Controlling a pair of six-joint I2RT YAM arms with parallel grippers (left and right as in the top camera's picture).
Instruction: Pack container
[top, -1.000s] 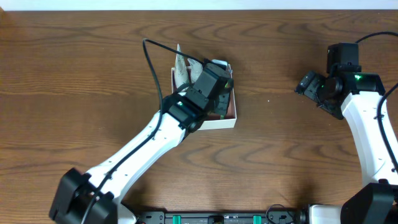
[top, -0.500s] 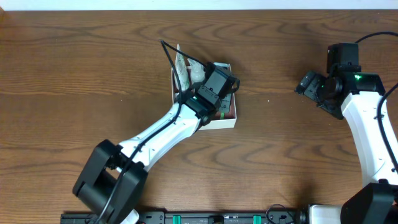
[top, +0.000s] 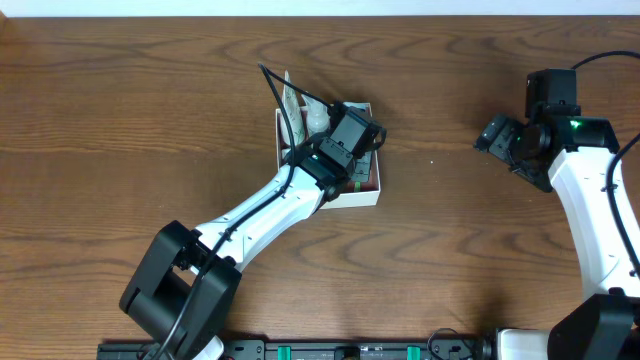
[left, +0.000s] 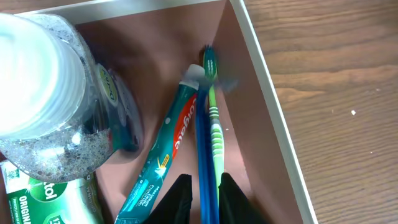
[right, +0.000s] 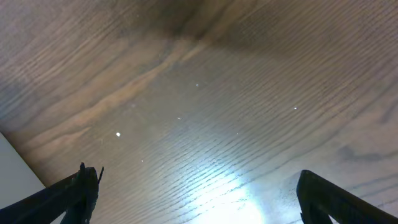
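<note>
The container (top: 352, 200) is a shallow white-walled box with a reddish-pink floor (left: 155, 56), near the table's middle. My left gripper (top: 356, 133) reaches down over it. In the left wrist view its fingers (left: 205, 200) are slightly open, letting go of a blue toothbrush beside a green one that lies along the container's right wall (left: 267, 106). A teal toothpaste tube (left: 169, 152) lies beside the brushes. My right gripper (top: 494, 135) is open and empty over bare wood (right: 199, 193) at the far right.
A clear bottle with a white cap (left: 37, 81) and a green packet (left: 43, 198) fill the container's left part. A pale sachet (top: 292, 105) sticks up over the container's far left wall. Brown wooden table (top: 450, 250) lies all around.
A second ago my left gripper was higher over the container; it has since dropped. It has moved only slightly in the last half second. The right arm is still.
</note>
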